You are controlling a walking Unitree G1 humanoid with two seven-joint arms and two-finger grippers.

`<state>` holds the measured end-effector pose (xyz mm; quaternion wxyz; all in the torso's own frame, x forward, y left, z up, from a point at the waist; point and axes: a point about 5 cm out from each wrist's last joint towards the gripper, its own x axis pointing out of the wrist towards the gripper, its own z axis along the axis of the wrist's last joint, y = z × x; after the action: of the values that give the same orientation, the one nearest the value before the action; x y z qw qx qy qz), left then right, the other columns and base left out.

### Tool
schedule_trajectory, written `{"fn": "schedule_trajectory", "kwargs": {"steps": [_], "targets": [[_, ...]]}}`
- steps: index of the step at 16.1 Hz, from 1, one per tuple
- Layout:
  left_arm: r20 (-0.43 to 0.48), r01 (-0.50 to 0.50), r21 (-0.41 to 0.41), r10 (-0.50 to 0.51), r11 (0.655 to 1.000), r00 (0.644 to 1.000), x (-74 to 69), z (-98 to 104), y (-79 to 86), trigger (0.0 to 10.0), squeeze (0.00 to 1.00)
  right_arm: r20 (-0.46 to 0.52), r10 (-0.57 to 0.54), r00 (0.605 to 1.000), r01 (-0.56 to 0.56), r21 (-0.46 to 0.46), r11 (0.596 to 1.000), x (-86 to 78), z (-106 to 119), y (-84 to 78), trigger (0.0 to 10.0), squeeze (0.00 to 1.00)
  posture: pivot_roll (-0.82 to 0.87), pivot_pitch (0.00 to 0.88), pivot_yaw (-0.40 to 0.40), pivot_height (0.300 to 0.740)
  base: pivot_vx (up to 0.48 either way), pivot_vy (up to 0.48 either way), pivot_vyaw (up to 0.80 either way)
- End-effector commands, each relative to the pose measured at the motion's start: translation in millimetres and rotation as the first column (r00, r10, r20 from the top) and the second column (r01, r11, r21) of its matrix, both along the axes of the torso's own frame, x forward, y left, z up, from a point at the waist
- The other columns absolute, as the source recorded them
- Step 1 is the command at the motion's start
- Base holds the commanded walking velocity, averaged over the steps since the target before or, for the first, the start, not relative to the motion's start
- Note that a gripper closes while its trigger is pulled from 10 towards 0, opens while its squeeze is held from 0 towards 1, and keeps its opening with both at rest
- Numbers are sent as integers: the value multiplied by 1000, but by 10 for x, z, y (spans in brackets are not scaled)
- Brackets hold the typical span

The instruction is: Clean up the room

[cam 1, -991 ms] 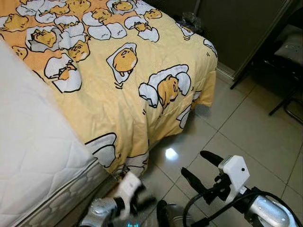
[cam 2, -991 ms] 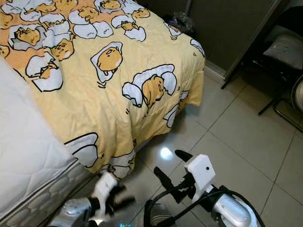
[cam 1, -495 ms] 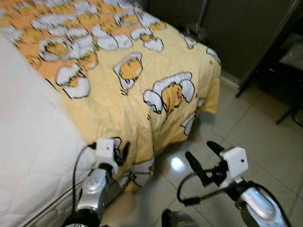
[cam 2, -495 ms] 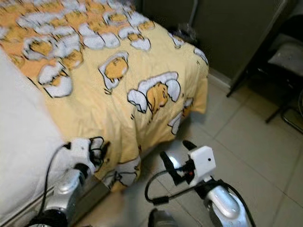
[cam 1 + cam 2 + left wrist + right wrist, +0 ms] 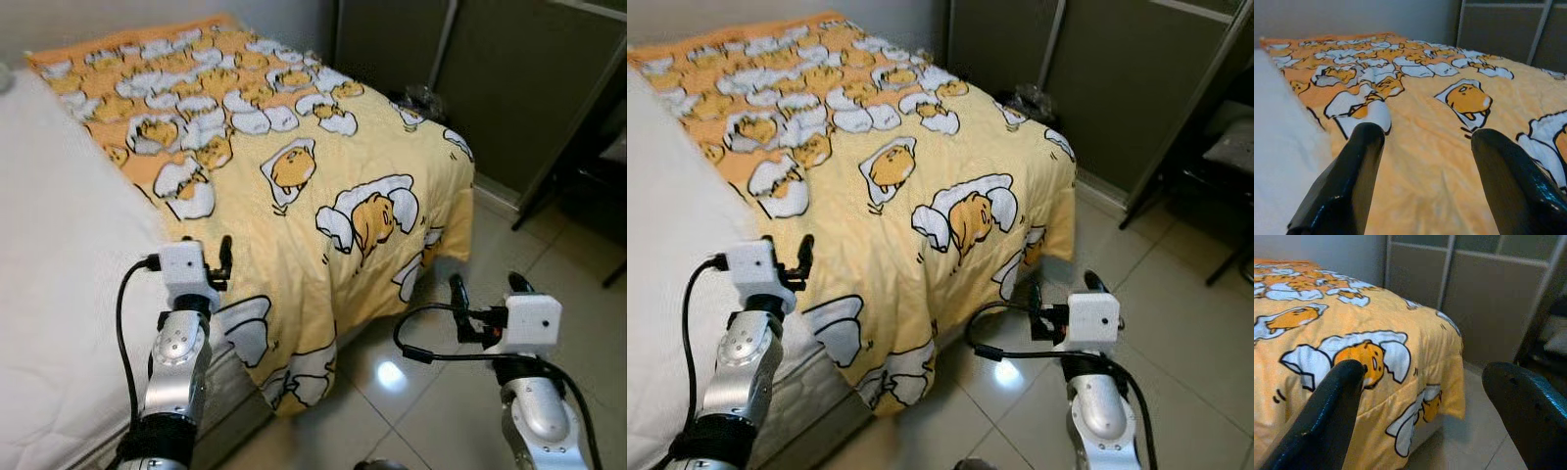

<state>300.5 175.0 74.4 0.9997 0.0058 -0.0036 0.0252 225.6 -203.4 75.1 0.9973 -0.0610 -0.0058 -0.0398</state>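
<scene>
A yellow blanket (image 5: pixel 323 166) printed with egg characters covers the bed and hangs over its foot end and side, down toward the floor. Bare white mattress (image 5: pixel 59 274) shows beside it on the left. My left gripper (image 5: pixel 211 257) is raised at the blanket's edge where it meets the mattress. It stands open, and the left wrist view has the left gripper (image 5: pixel 1427 134) just above the blanket, holding nothing. My right gripper (image 5: pixel 487 287) is open over the tiled floor beside the hanging blanket corner. The right wrist view points the right gripper (image 5: pixel 1425 372) at that corner.
Dark sliding doors (image 5: pixel 509 88) stand behind the foot of the bed. A crumpled dark bag (image 5: pixel 423 98) lies between the bed and the doors. Dark chair legs (image 5: pixel 588 176) are at the far right. Glossy floor tiles (image 5: pixel 441 392) lie to the right of the bed.
The camera has tilted up, showing more of the bed. My left arm rose from near the floor to the blanket's edge. My right gripper lifted and swung toward the blanket corner.
</scene>
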Motion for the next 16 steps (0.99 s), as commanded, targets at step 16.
{"fn": "schedule_trajectory", "kwargs": {"steps": [16], "targets": [[-72,39,109,-31,993,997,-103,-88,-20,10000,0,44,181,983,-185,118,976,583,132,205,10000,208,-48,0,-13,740,-87,179,593]]}}
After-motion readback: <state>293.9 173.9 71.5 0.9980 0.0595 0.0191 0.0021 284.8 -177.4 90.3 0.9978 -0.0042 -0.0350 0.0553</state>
